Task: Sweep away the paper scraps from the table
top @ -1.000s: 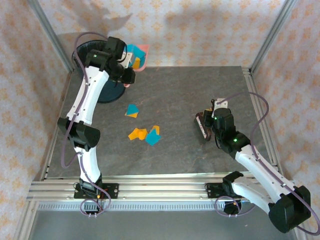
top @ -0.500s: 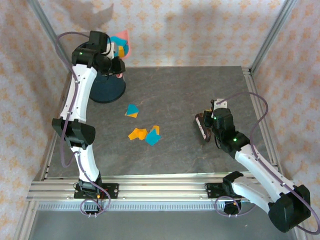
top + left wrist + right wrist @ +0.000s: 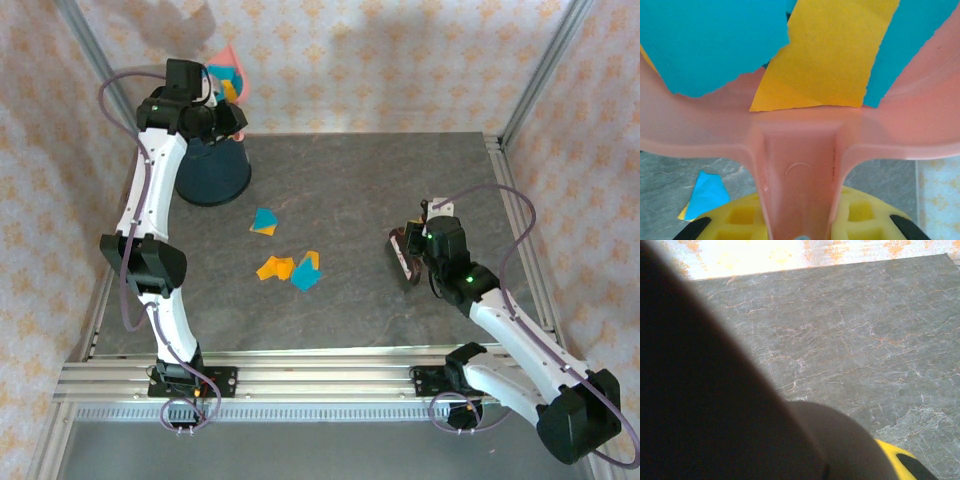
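Emptying judged to be the step in hand. The pink dustpan point(image 3: 226, 62) is held raised above the dark blue bin point(image 3: 215, 172), mouth upward. L gripper point(image 3: 212, 112) is clamped on the pan handle point(image 3: 800, 170), which is seated between the yellow fingers point(image 3: 740, 220).

Load in pan: teal and orange-yellow paper scraps point(image 3: 825, 60), seen lying flat against the pan floor near the handle root. None seen falling yet.

More scraps are seen on the table point(image 3: 400, 170), in a loose group point(image 3: 290, 268) near the bin on its R-arm side, approx. mid-table, plus one pair point(image 3: 264, 222) closer to the bin.

R gripper point(image 3: 420, 240) is parked well apart from the bin, jaws closed on what looks like a dark brush point(image 3: 403, 252), bristles off the tabletop.

Notes for doing it well (judgement):
- Pan mouth should be brought fully over the bin opening before tilting; the rim is hidden by the arm, so alignment can't be confirmed.
- Tilt should be made slowly, mouth down, kept low to the rim. Light flat scraps may flutter out or cling to the plastic.
- A short shake may be needed if pieces stick.
- Grip on the handle should not be loosened during the tilt.
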You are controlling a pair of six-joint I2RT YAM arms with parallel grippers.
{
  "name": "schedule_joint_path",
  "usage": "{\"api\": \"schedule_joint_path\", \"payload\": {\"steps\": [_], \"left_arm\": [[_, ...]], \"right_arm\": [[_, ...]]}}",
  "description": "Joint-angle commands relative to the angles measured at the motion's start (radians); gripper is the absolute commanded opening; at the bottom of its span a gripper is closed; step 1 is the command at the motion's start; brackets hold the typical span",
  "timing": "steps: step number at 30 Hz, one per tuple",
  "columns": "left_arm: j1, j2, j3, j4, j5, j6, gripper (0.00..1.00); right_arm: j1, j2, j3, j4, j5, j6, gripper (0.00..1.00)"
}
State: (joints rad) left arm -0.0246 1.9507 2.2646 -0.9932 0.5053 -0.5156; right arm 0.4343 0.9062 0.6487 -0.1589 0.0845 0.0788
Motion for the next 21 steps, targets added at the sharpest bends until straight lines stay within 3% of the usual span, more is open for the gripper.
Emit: {"api": "schedule_joint_path", "payload": {"steps": [1, 21], "left_arm": [[0.017, -0.024, -0.045, 0.108, 0.053, -0.099, 0.0], [0.031, -0.087, -0.239, 0.513, 0.148, -0.466, 0.0]], "right_arm": [[0.003, -0.006, 0.029, 0.015, -0.003, 0.019, 0.0], [0.003, -0.004, 0.026, 0.012, -0.002, 0.019, 0.0]]}}
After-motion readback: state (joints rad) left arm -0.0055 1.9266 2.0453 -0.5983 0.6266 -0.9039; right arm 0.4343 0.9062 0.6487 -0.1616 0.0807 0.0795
